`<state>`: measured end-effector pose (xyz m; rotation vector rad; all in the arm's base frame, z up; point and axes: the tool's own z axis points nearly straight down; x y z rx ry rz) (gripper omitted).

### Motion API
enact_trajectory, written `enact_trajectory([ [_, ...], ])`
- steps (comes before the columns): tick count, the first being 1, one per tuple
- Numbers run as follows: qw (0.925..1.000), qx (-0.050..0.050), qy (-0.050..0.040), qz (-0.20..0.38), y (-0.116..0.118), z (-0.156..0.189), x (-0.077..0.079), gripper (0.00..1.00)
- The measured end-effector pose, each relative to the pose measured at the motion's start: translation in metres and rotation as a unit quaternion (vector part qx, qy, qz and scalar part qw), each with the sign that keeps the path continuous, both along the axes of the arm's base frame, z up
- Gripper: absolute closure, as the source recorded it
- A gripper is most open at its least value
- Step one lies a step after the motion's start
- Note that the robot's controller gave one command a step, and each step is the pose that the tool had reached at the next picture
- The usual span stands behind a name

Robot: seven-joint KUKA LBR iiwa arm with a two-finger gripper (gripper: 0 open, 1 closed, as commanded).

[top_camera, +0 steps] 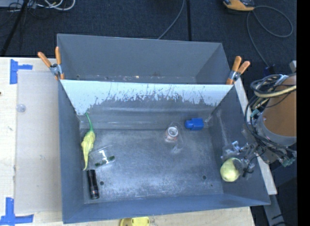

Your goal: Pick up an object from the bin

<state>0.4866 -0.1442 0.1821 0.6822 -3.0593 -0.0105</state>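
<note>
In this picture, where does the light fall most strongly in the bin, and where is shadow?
Camera view: the brightest light lies on the pale upper band of the bin's back wall; the floor below is dimmer; the small clear cup glints; the yellow-green ball by the gripper lies beside the darker right wall.

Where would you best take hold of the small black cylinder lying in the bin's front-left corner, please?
Grip the small black cylinder at its middle, straight down from above, closing across its narrow width. It lies flat on the grey metal bin's floor, pointing front to back, both long sides free.
</note>
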Motion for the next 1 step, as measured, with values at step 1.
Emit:
enact_trajectory([
  [1,1.0,0.0,-0.0008,-0.008,0.0055,0.0463,0.0074,1.0],
])
